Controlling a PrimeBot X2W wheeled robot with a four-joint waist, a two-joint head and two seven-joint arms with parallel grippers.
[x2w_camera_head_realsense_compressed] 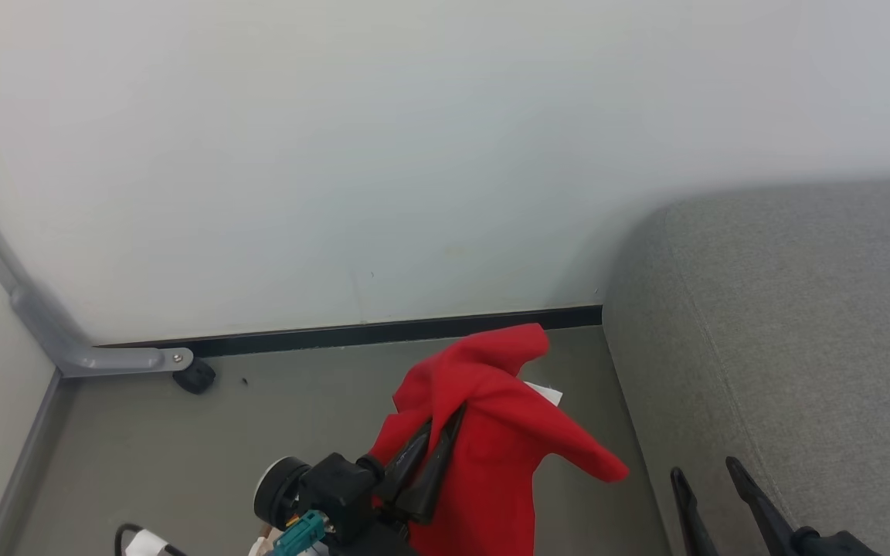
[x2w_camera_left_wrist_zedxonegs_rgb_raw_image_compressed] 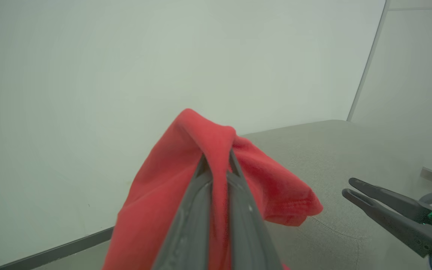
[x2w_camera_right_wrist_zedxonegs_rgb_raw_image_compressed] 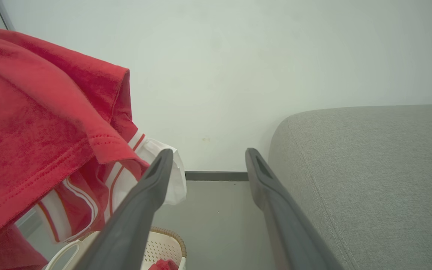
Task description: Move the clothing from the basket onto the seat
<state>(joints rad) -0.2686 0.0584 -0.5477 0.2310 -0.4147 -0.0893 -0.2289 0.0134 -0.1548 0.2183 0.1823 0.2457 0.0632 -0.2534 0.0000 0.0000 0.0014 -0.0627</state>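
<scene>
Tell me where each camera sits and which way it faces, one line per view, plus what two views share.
Head view: on the head, looking forward and down at wall, floor and seat; left gripper shut on the clothing, right gripper open.
Left wrist view: on the left wrist, looking along its fingers past the clothing to the seat and wall.
Right wrist view: on the right wrist, looking along its open fingers at floor, wall, basket.
Shared: both wrist views show the clothing and seat.

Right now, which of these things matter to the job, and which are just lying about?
Job: red garment pinched in left gripper; basket; grey seat; open right gripper.
Lying about: grey frame leg; black caster.
</scene>
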